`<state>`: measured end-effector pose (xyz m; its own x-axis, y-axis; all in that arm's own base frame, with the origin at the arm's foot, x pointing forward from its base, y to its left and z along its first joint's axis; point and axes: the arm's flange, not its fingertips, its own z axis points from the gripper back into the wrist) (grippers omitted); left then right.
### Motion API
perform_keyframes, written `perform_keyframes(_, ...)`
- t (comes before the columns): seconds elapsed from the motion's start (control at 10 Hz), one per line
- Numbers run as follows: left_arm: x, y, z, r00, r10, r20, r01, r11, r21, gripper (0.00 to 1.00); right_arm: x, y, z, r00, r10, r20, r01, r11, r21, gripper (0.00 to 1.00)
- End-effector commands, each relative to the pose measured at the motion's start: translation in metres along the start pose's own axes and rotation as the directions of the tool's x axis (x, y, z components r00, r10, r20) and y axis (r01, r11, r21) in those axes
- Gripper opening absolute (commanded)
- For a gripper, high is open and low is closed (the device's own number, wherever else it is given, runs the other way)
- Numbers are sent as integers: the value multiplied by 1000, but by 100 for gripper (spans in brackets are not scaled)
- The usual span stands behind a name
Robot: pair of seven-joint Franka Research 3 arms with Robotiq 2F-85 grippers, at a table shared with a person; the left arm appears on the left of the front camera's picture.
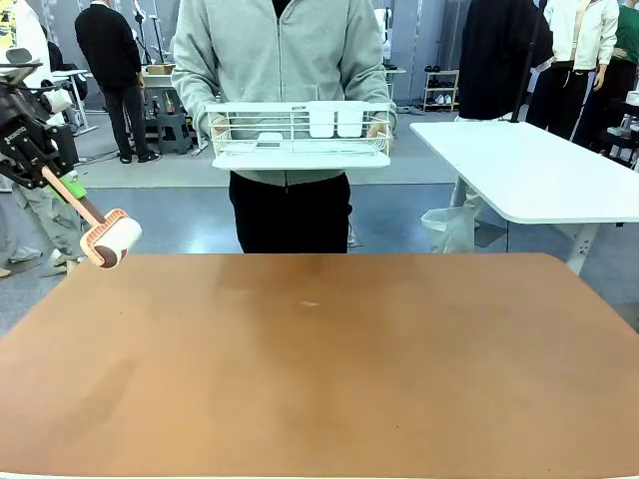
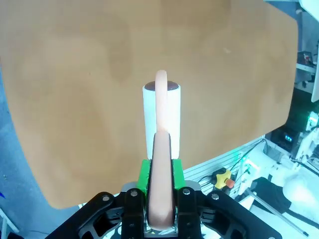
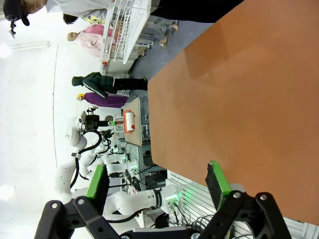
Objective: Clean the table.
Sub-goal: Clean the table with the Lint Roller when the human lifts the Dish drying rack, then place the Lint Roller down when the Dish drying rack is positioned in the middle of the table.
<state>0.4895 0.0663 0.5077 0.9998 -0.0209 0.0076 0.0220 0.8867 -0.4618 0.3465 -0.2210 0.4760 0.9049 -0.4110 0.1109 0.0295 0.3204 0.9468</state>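
You get bright, even overhead light in the front view; the desk (image 1: 329,379) reads matte, with a soft shadow near its far edge. Your right wrist view blows out white at left, edges bowed. Roller handle (image 2: 161,194) at the left wrist lens is soft.

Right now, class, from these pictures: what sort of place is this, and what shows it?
Likely a robotics lab: the left end effector grips a lint roller by the table, and a person holds a dish rack.
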Motion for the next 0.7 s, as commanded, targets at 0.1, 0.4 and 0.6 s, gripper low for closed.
perform_keyframes(0.1,-1,-1,2,1000,-1,4,1,1000,-2,7,0,4,1,1000,13,4,-13,1000,16,100)
perform_keyframes(0.4,-1,-1,2,1000,-1,4,1,1000,-2,7,0,4,1,1000,13,4,-13,1000,16,100)
perform_keyframes(0.6,-1,-1,2,1000,-1,4,1,1000,-2,7,0,4,1,1000,13,4,-13,1000,16,100)
